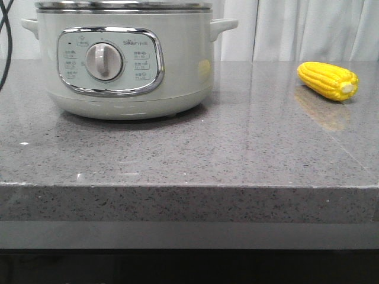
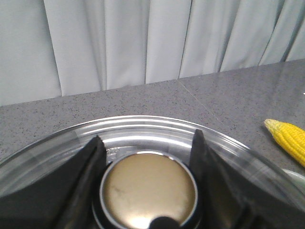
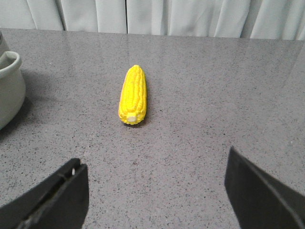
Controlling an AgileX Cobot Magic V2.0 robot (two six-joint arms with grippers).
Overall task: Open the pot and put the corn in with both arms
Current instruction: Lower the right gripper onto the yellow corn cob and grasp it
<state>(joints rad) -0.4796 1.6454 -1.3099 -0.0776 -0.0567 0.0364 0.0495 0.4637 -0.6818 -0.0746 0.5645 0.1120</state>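
Pot lid still on; we see left gripper fingers flanking lid knob, grip uncertain. Corn right of pot, apart, axis pointing toward our wide-open right gripper, the nearer arm.

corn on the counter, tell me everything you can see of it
The corn is one bright yellow cob with neat rows of kernels, a pale stub end and a glossy, plastic-like look. It lies flat on the grey speckled countertop, right of the pot and apart from it. Nothing else touches it. The right gripper is wide open, short of it.
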